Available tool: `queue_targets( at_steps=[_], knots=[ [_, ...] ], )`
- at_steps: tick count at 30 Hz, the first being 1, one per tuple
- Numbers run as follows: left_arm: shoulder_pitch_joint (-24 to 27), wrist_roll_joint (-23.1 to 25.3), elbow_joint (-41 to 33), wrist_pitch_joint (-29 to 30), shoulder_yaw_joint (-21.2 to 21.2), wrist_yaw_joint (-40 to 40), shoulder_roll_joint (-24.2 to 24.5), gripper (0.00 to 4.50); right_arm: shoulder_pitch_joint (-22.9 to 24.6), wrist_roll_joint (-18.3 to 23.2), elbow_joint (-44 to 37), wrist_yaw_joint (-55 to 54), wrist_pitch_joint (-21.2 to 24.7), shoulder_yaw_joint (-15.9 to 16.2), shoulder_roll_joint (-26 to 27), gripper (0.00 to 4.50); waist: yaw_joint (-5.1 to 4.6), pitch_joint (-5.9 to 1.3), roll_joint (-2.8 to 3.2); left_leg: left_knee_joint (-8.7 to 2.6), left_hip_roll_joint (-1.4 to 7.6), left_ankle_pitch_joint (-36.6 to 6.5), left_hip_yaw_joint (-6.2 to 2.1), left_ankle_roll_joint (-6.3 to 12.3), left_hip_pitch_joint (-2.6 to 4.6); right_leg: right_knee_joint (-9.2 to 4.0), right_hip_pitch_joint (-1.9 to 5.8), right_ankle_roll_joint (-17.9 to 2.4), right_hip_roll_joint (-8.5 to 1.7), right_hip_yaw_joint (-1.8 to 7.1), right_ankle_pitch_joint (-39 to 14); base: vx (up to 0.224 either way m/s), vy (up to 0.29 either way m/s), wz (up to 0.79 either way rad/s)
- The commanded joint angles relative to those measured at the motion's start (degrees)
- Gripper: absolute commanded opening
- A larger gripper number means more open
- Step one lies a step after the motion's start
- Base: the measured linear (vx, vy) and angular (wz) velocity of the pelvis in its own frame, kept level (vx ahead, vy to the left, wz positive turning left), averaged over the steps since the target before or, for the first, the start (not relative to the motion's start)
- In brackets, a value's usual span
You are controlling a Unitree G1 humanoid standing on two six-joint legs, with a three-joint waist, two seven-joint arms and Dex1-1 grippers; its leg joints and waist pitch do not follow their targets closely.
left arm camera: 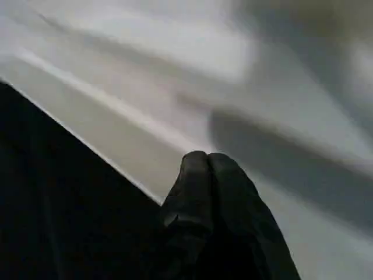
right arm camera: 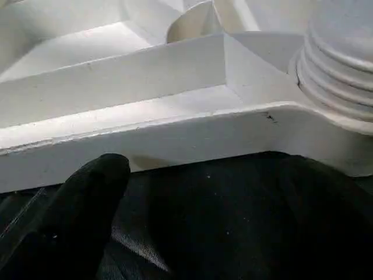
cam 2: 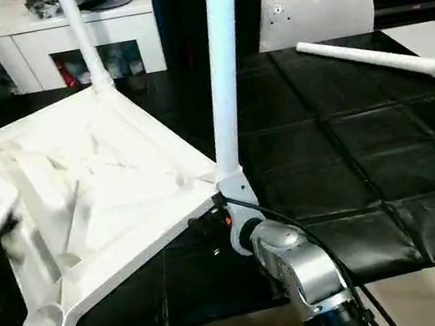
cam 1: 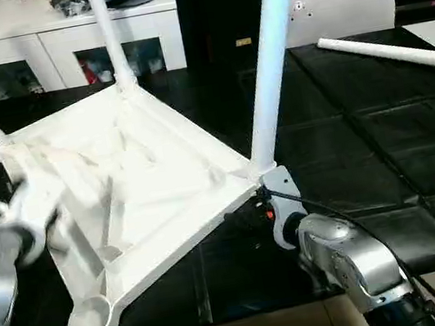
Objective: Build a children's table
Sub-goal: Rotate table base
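The right gripper (right arm camera: 192,233), fingers (right arm camera: 76,216) spread wide, sits at the right corner of the upturned top (cam 1: 137,200), just below the socket of the nearest leg (cam 1: 272,63); the left gripper (left arm camera: 207,175), fingers pressed together, hangs beside the top's left rim. The top lies ribbed side up on the black table (cam 1: 367,164), three legs standing in its sockets and the nearest corner socket (cam 1: 90,322) empty. Beyond, a fourth leg (cam 2: 371,60) lies loose at the far right, before a white upright panel.

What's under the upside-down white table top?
The table top lies ribbed side up on a black padded mat, which shows all around it. Whatever is directly beneath it is covered, so I cannot tell.
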Motion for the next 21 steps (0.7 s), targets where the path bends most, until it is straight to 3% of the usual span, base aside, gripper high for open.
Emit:
queue_targets(
  at_steps=[1, 2, 7, 10, 11, 13, 14, 16, 21],
  knots=[
    [1.1, 0.2, -2.9, 3.1, -2.4, -4.0, 1.9, 0.04, -1.5, -0.1, 1.1, -0.2, -1.4, -0.1, 0.2, 4.50, -0.10, -2.89, 1.50, -5.09, 2.93, -20.7, -1.89, -1.88, 0.78, -3.78, 1.92, -6.2, -4.14, 4.23, -21.3, 0.000, 0.000, 0.00],
    [1.5, -0.8, -3.7, 3.9, -2.5, -4.7, 1.9, 0.04, -1.8, -0.4, 1.4, -0.3, -1.9, 0.0, 0.1, 4.50, -0.35, -2.80, 1.21, -5.14, 2.92, -20.7, -1.84, -2.09, 0.62, -3.61, 2.05, -6.8, -4.11, 4.24, -20.5, 0.000, 0.000, 0.00],
    [2.9, -9.9, -10.3, 3.8, -4.9, -14.7, 1.9, 0.04, -4.1, -0.7, 4.2, -0.1, -2.8, 0.1, 0.3, 4.50, -0.57, -2.71, 1.30, -4.98, 2.77, -21.5, -1.75, -2.18, 0.66, -3.64, 1.97, -7.7, -4.39, 4.41, -22.0, 0.000, 0.000, 0.00],
    [4.2, -13.8, -13.7, 4.7, -6.2, -19.9, 3.0, 0.04, -5.7, -1.3, 6.1, -0.4, -3.8, 0.0, 0.4, 4.50, -0.70, -2.51, 1.09, -4.90, 2.58, -22.6, -1.74, -2.04, 0.71, -3.88, 1.75, -7.3, -4.35, 4.44, -25.0, 0.000, 0.000, 0.00],
    [4.6, -14.5, -14.6, 3.7, -6.9, -21.6, 3.5, 0.04, -5.9, -1.0, 6.4, -0.3, -3.9, -0.3, 0.7, 4.50, -0.70, -2.30, 0.87, -4.72, 2.34, -23.2, -1.62, -1.80, 0.88, -4.25, 1.40, -6.2, -4.23, 4.54, -27.8, 0.000, 0.000, 0.00],
    [5.4, -16.5, -16.9, 3.5, -7.7, -24.7, 4.0, 0.04, -6.5, -1.2, 7.4, -0.9, -4.4, -0.6, 1.0, 4.50, -0.90, -2.28, 0.83, -4.85, 2.33, -23.3, -1.91, -1.70, 0.63, -4.29, 1.67, -5.0, -4.32, 4.53, -30.4, 0.000, 0.000, 0.00],
    [5.7, -17.5, -17.9, 3.0, -8.0, -26.2, 4.0, 0.04, -6.8, -1.4, 7.9, -0.9, -4.9, -0.5, 1.1, 4.50, -0.88, -2.34, 0.84, -4.76, 2.26, -23.2, -1.87, -1.64, 0.86, -4.42, 1.39, -4.5, -4.22, 4.60, -30.8, 0.000, 0.000, 0.00],
    [5.2, -20.6, -19.9, 3.9, -8.0, -28.3, 3.0, 0.04, -7.6, -1.5, 9.2, -0.8, -5.8, -0.6, 1.2, 4.50, -1.11, -2.50, 1.04, -4.95, 2.31, -22.2, -2.12, -1.69, 0.28, -3.92, 1.89, -4.8, -4.20, 4.65, -29.1, 0.000, 0.000, 0.00],
    [1.5, -24.9, -22.0, 5.5, -9.8, -28.8, -1.8, 0.04, -8.8, -1.7, 11.1, -0.4, -7.3, -1.0, 1.0, 4.50, -1.57, -2.82, 0.60, -4.64, 2.08, -19.5, -1.60, -1.46, 0.22, -3.24, 1.93, -7.8, -3.86, 5.03, -22.8, 0.000, 0.000, 0.00]
  ],
)
